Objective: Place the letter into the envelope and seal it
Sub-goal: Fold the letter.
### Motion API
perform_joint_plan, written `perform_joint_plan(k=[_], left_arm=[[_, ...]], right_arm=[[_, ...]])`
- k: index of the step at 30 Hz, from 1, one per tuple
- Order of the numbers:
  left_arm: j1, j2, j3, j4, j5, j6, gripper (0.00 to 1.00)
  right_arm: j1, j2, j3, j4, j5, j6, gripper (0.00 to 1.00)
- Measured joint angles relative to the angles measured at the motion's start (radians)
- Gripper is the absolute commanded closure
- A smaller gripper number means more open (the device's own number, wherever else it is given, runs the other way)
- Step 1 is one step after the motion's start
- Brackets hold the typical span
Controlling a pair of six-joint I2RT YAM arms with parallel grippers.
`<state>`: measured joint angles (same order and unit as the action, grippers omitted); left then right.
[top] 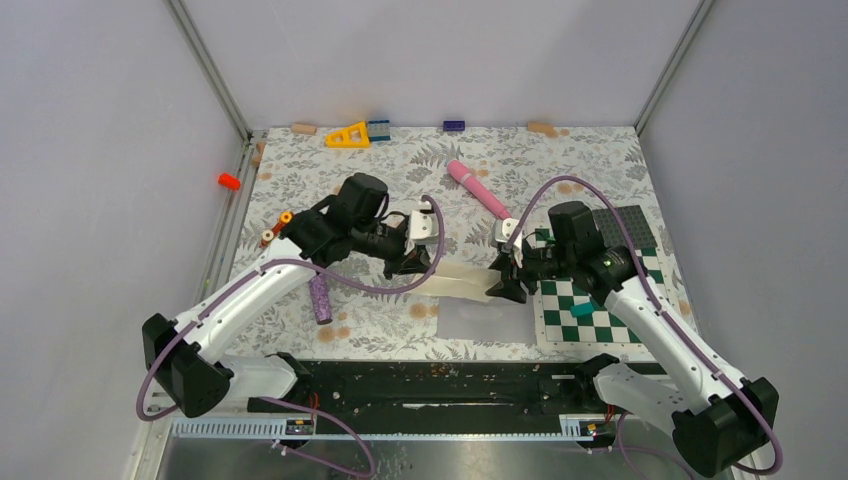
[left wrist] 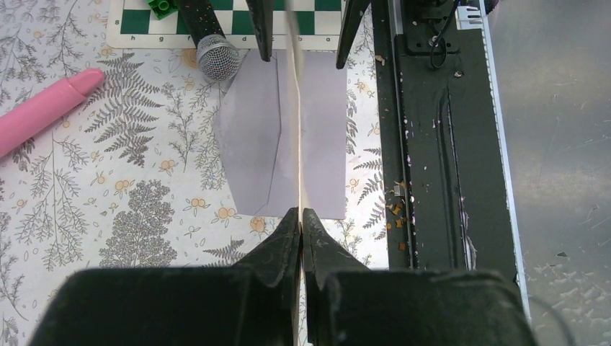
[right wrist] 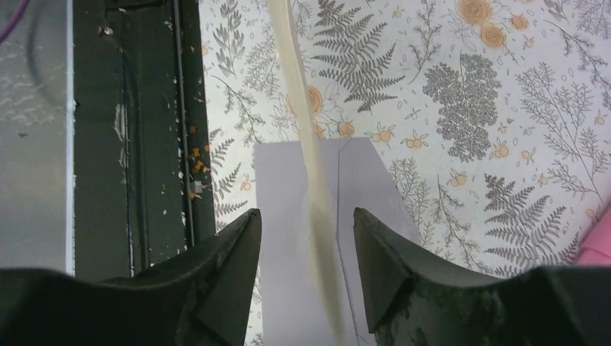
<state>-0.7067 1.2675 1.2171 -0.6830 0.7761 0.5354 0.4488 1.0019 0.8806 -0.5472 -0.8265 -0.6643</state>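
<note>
Left gripper point(left wrist: 299, 213) tight on the letter point(top: 462, 281), right gripper point(right wrist: 306, 212) agape around it — envelope point(left wrist: 252, 137) flat beneath both.

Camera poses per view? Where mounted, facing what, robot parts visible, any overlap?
Top external: above and behind the robot, looking down on the table; left arm and right arm show.
Left wrist: looks along the left gripper, shut on the edge-on letter, toward the checkerboard mat.
Right wrist: looks along the right gripper, open around the letter, down at the table.
Shared: both wrist views see the envelope under the letter.
</note>
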Motion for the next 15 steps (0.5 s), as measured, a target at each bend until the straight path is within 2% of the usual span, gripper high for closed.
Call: perform_joint_plan(k=[1,2,4,6,7,8,9,11,15], left_arm=[[0.003,-0.002,0.0,0.0,0.0,0.0,1.0],[0.005,-0.005,0.0,0.0,0.0,0.001,1.0],[0.007,-0.008,0.0,0.0,0.0,0.003,1.0],[0.008,-0.011,0.0,0.001,0.0,0.006,1.0],[0.009,-0.011,0.0,0.001,0.0,0.006,1.0],[0.01,-0.011,0.0,0.001,0.0,0.006,1.0],[0.01,-0.011,0.0,0.001,0.0,0.006,1.0],[0.01,-0.014,0.0,0.0,-0.003,0.007,1.0],[0.014,-0.023,0.0,0.0,-0.007,0.008,1.0]], right_arm=[[0.0,-0.001,0.0,-0.01,0.007,-0.007,0.52],[0.0,-0.003,0.0,-0.019,0.014,-0.014,0.66],[-0.001,-0.008,0.001,-0.034,0.026,-0.031,0.99],[-0.004,-0.013,0.002,-0.052,0.033,-0.043,1.0],[-0.005,-0.014,0.003,-0.06,0.032,-0.047,0.84],[-0.005,-0.014,0.006,-0.066,0.032,-0.051,0.57],[-0.005,-0.014,0.009,-0.074,0.032,-0.053,0.42],[-0.006,-0.014,0.021,-0.1,0.04,-0.075,0.32],[-0.011,-0.015,0.04,-0.128,0.059,-0.092,0.31]])
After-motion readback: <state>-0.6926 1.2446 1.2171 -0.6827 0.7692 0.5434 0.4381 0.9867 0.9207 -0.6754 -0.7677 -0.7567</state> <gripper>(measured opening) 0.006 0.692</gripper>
